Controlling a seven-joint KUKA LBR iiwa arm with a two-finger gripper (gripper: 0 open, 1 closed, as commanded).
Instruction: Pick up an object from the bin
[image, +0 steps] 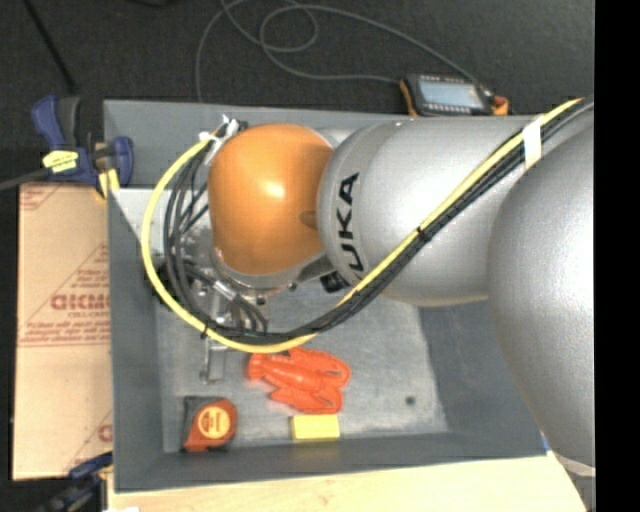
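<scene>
Hugging front wall (400, 462), tape measure (210, 424), block (315, 428)

Overhead light; glare on orange cover (268, 192), shadow under arm (450, 220) on bin (400, 375) floor.

Dark floor (100, 40), thin cable (198, 55) looped across, orange-edged handheld device (450, 97).

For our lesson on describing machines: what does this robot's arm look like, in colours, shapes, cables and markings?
The arm is a thick, rounded silver-grey casing with black KUKA lettering. Its wrist ends in a glossy orange dome. A yellow cable runs along it, looping round the dome beside black cables.
</scene>
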